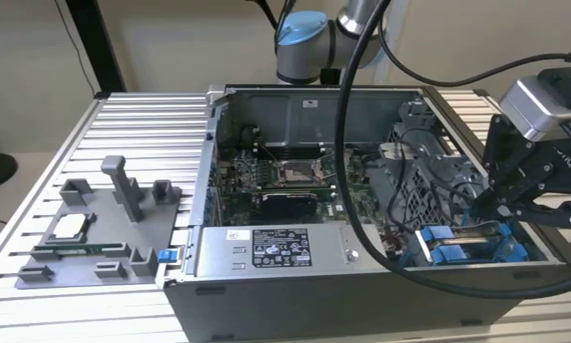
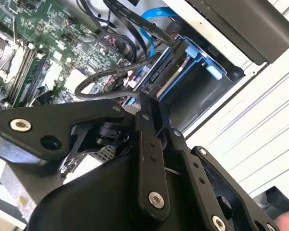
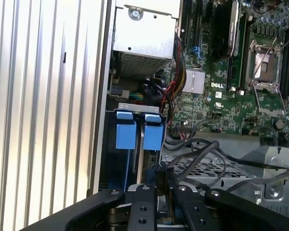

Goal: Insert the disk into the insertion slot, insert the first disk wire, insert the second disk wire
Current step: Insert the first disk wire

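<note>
Ribbed aluminium table (image 1: 142, 114) is carrying an open computer case (image 1: 361, 300) lying on its side, and a grey fixture tray (image 1: 66, 264) is sitting near the table's edge at the exterior view's left. Behind the case, at the table's back edge, a blue-capped joint of the arm is showing, with a thick black hose looping down across the case. Inside the case, a green motherboard (image 1: 285, 179) is lying along the floor and a labelled grey power supply box (image 1: 266, 250) is running along the near wall.

The gripper (image 1: 502, 211) is reaching into the case's near corner at the exterior view's right, directly over the insertion slot (image 1: 514, 251). The disk (image 1: 447, 250) is sitting down in that slot, standing on edge. In the first wrist view its blue carrier tabs (image 3: 126, 134) are showing side by side at the bay's mouth, just beside the case's outer wall.

In both wrist views the gripper (image 3: 163, 180) is drawn narrow, its black fingers (image 2: 147, 103) lying close together and appearing to pinch a black wire plug (image 2: 159, 79). In the second wrist view that plug is pressing against the disk's end, at the blue carrier's edge, and a braided black lead is curling away from it over the motherboard. A blue cable (image 2: 151, 21) is arching down toward the same end of the disk, just beside the plug.
</note>
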Robot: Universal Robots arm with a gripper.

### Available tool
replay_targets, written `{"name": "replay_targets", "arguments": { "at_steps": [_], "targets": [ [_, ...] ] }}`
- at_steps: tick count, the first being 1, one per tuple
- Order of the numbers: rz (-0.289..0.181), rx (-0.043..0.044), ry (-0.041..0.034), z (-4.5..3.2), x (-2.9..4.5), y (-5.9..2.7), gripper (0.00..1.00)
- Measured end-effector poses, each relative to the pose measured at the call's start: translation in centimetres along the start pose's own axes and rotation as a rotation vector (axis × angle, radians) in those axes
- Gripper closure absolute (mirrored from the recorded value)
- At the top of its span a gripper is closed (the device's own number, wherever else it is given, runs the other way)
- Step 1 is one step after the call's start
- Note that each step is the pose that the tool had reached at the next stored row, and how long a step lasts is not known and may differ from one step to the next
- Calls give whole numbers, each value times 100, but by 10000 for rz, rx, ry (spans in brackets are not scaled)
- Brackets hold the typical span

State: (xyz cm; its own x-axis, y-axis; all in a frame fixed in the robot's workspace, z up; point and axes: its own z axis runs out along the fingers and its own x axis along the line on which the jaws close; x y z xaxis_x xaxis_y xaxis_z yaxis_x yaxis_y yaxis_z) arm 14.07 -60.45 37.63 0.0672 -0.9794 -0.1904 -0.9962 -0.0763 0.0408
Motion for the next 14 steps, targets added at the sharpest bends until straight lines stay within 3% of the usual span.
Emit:
{"name": "replay_targets", "arguments": {
  "at_steps": [6,8,10,14],
  "targets": [
    [-6,-4,32,2,0,0,100],
    [4,-12,257,6,0,-1,100],
    [-4,72,433,16,0,0,100],
    [-41,305,475,46,4,-1,100]
  ]
}}
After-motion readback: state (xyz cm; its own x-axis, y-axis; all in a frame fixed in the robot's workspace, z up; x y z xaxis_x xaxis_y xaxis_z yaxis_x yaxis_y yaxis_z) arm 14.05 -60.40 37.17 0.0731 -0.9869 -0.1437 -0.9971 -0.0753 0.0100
